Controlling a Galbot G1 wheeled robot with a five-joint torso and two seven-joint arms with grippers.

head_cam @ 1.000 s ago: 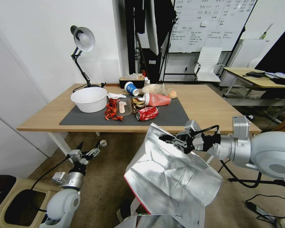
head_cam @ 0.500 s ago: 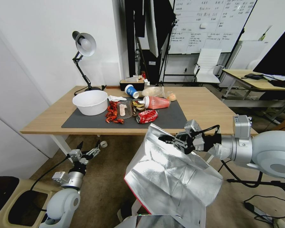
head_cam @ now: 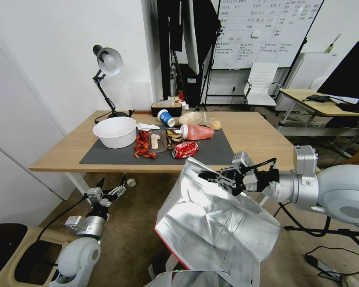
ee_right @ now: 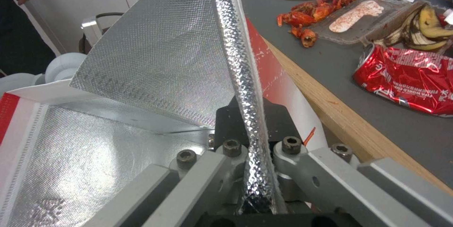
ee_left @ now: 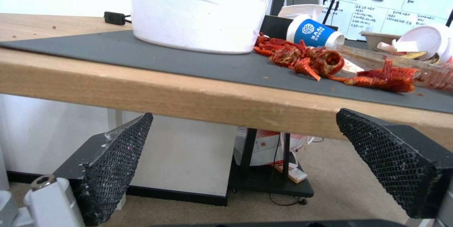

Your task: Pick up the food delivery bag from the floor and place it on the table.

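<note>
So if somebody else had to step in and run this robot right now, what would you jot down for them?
Right gripper: shut on the foil rim of the boxy silver-lined, red-sided food delivery bag, held off the floor at the near edge of the light-wood table.
Left gripper: open, idle, low in front of the table.
Done: bag picked up.
Left: set it on the table; a crushed red can and food scraps crowd the grey mat.

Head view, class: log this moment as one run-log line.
right gripper: shut on food delivery bag rim, bag held up at table edge | left gripper: open, idle, low beside table | bag not on table
</note>
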